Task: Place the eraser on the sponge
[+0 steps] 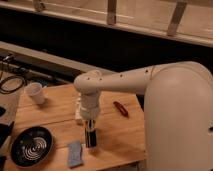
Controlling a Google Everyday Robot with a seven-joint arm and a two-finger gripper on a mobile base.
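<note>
The eraser, a black block with pale stripes, stands on end just above the wooden table. My gripper points down at a tilt from the white arm and is shut on the eraser's top. The sponge, a blue-grey pad, lies flat near the table's front edge, a little left of and below the eraser, apart from it.
A black round bowl sits at the front left. A white cup stands at the back left. A white tube is partly hidden behind my wrist. A small red pen-like thing lies right of centre. The robot's large white body fills the right side.
</note>
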